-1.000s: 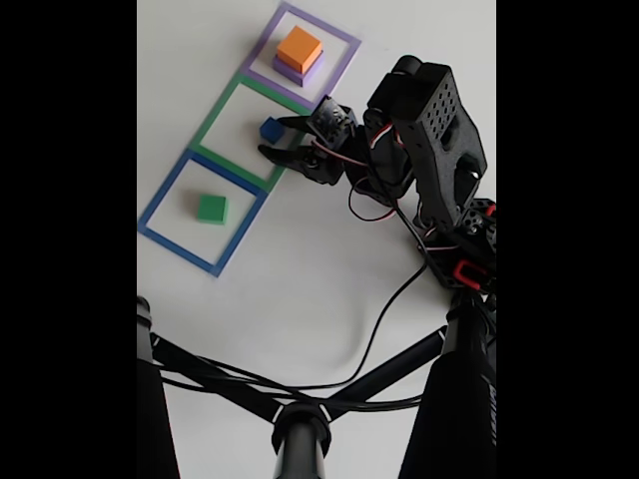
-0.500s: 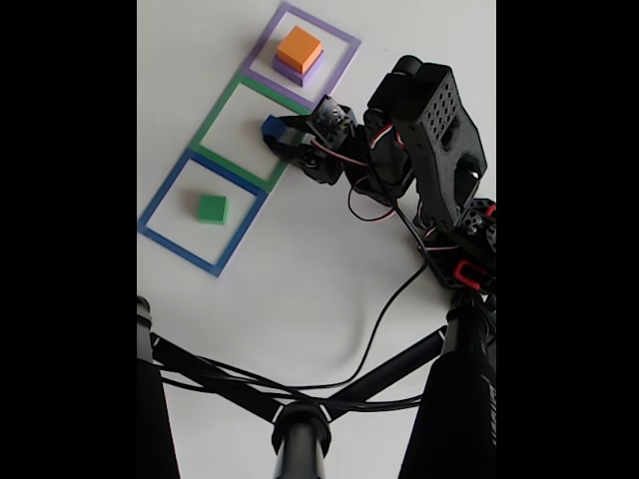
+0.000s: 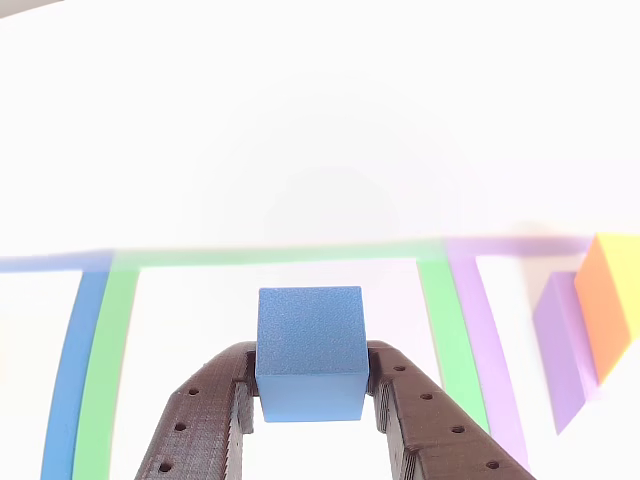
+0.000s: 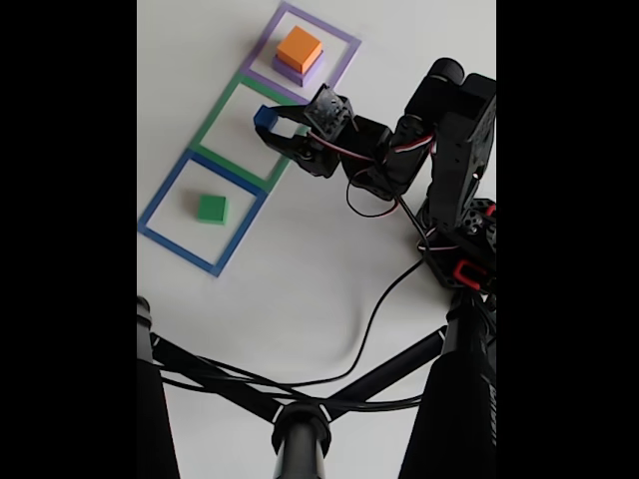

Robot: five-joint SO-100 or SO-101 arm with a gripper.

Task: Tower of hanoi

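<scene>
— Any writing, labels or numbers you can read anywhere?

— None. The blue cube [image 3: 310, 350] has plain faces in the close view, and the orange cube [image 4: 299, 47] and green cube [image 4: 211, 208] carry nothing either.

— And the arm [image 4: 449, 130]?

— Possibly some small marking on its dark housing, but the fixed view is too coarse to read anything.

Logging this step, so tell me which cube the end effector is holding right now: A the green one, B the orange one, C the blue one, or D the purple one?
C: the end effector is shut on the blue cube, pinching it from both sides.
</scene>
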